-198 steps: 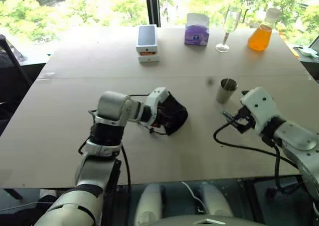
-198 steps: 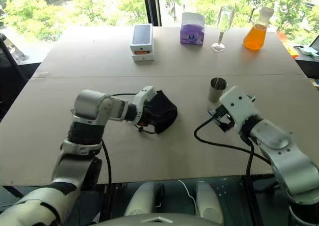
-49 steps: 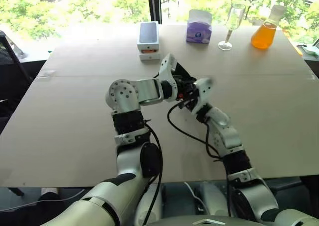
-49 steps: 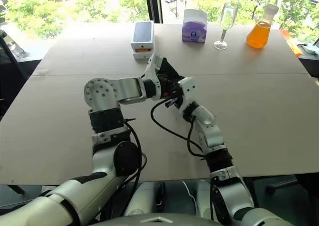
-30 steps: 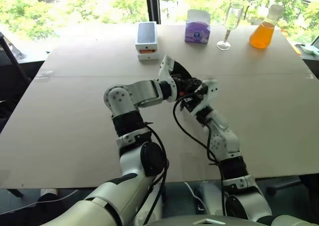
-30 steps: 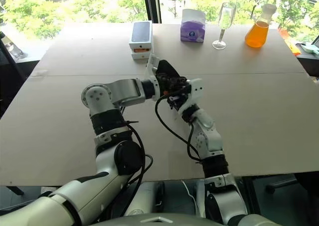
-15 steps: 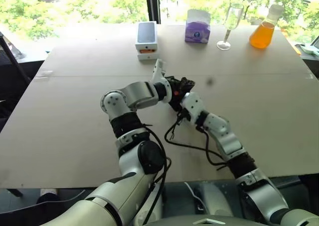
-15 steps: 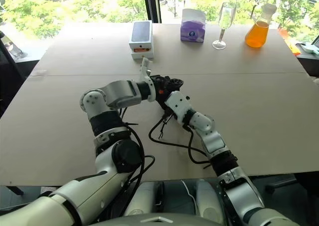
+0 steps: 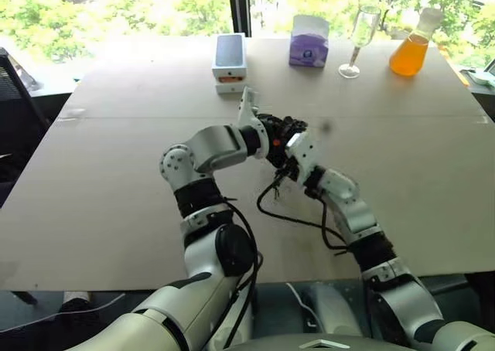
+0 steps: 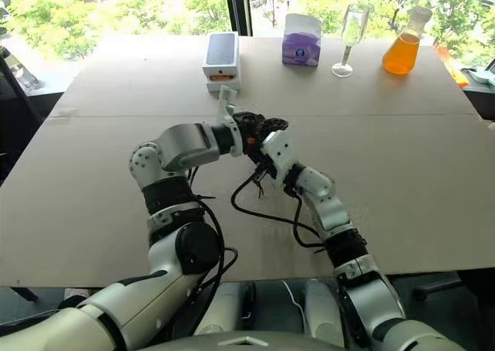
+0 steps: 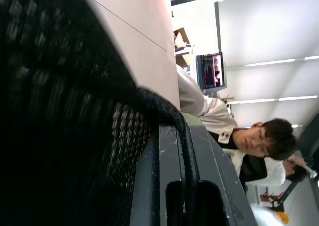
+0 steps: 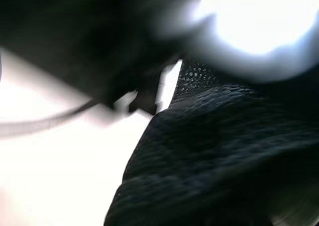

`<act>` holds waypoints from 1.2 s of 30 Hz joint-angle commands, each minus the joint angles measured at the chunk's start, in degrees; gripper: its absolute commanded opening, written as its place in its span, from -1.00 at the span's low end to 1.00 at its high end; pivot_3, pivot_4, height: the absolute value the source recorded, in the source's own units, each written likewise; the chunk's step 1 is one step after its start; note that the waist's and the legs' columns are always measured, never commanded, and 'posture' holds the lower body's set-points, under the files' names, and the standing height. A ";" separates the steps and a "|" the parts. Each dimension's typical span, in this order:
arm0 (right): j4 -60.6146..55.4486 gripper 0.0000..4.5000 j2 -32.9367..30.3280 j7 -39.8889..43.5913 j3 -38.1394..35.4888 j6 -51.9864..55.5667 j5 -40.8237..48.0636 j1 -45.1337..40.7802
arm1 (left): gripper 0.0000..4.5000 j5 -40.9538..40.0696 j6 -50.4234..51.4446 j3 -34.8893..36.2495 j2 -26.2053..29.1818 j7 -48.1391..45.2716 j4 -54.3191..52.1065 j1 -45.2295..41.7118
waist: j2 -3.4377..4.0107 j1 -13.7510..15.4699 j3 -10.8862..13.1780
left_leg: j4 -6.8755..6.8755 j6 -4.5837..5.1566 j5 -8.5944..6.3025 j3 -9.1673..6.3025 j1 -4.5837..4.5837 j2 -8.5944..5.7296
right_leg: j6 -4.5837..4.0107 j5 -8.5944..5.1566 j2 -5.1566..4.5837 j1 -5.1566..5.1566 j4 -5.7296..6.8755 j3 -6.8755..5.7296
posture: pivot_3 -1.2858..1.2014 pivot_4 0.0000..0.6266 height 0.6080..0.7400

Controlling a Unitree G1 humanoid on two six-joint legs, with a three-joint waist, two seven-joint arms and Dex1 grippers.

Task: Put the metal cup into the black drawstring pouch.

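Note:
My left gripper point(image 9: 268, 137) holds the black drawstring pouch point(image 9: 278, 127) bunched up a little above the middle of the table. In the left wrist view, the pouch's mesh fabric point(image 11: 60, 111) lies close over the gripper, with its cord point(image 11: 185, 151) running along one finger. My right gripper point(image 9: 288, 141) presses against the pouch from the right, its white hand just below the bag. Black fabric point(image 12: 209, 156) lies right in front of it in the right wrist view. The metal cup is hidden. I cannot tell whether it is inside the pouch.
Along the far edge stand a white phone box point(image 9: 229, 65), a purple tissue box point(image 9: 308, 42), a tall stemmed glass point(image 9: 361, 34) and an orange-filled flask point(image 9: 410, 53). A person point(image 11: 259, 141) sits in the background of the left wrist view.
My right hand has sunk lower and rolled against the pouch, its forearm now flatter over the table. My left wrist has turned a good way, and the pouch has risen with it.

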 commanded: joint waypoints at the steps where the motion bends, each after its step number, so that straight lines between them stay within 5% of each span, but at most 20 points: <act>1: 0.98 -0.98 3.39 0.79 2.88 -0.68 -0.24 -0.41 | -1.00 -2.77 -1.58 -5.77 -2.98 -3.60 2.46 -1.47 | -0.01 -0.13 0.00 | -0.01 0.00 0.00 -0.02 0.01 0.02 | 0.00 0.00 0.04 0.00 0.01 0.00 | 0.03 -0.52 1.00; 8: 4.16 -0.98 3.29 -2.46 -3.87 4.09 1.89 -1.97 | -1.00 -5.15 0.98 -11.20 -0.23 -3.89 -1.61 5.35 | 0.00 -0.20 0.00 | -0.03 -0.08 0.05 0.01 0.05 0.13 | -0.01 0.00 0.12 0.00 0.01 0.05 | 0.03 -0.52 1.00; 12: 1.79 -0.41 0.96 0.40 -3.61 7.43 2.16 -1.66 | -1.00 0.33 -2.49 -14.78 1.74 -8.25 -3.11 6.94 | -0.09 0.07 0.05 | 0.02 -0.08 0.05 -0.01 0.01 0.07 | -0.01 0.00 0.07 0.00 0.01 0.02 | 0.03 -0.52 1.00; 17: -7.51 0.68 -4.12 0.86 -4.01 15.64 1.14 -0.07 | -1.00 10.09 -8.57 -20.64 5.72 -18.21 -1.60 7.26 | -0.08 -0.01 0.05 | 0.00 -0.08 0.05 -0.02 0.01 0.05 | -0.01 0.00 0.10 0.01 0.01 0.00 | 0.03 -0.52 1.00; 22: -25.04 0.68 -12.02 2.93 -5.31 34.10 1.81 3.24 | -1.00 16.95 -13.27 -23.88 8.06 -25.30 2.48 6.53 | -0.07 0.05 0.05 | -0.01 -0.07 0.05 0.00 0.00 0.05 | -0.02 -0.01 0.10 0.01 -0.03 0.00 | 0.03 -0.52 1.00; 27: -35.17 0.68 -17.44 2.39 -8.68 40.71 2.94 6.98 | -1.00 21.42 -15.76 -27.01 8.55 -30.59 4.94 5.64 | -0.05 0.02 0.06 | -0.02 -0.06 0.05 -0.01 0.01 0.05 | -0.02 -0.01 0.12 0.01 -0.02 0.01 | 0.03 -0.52 1.00; 30: -37.41 0.30 -16.57 0.90 -9.18 44.43 5.02 8.02 | -1.00 23.05 -16.31 -28.82 8.81 -33.44 4.92 5.15 | -0.05 -0.16 0.06 | -0.02 -0.04 0.04 0.02 0.00 0.05 | -0.01 -0.01 0.12 0.01 -0.06 0.03 | 0.03 -0.52 1.00; 33: -36.71 -0.30 -16.38 -1.85 -6.53 43.01 2.00 8.00 | -1.00 23.53 -15.71 -29.39 8.25 -35.44 4.21 4.06 | -0.04 -0.39 0.06 | -0.02 -0.05 0.04 0.04 0.05 0.09 | -0.02 -0.01 0.20 0.00 0.00 0.09 | 0.03 -0.52 1.00; 36: -36.50 -0.30 -15.96 -3.06 -6.92 43.35 2.28 7.69 | -1.00 24.71 -15.44 -30.00 8.26 -37.04 3.16 3.25 | -0.04 -0.18 0.06 | -0.01 -0.04 0.04 0.01 0.02 0.09 | -0.01 -0.02 0.20 0.00 -0.01 0.04 | 0.03 -0.52 1.00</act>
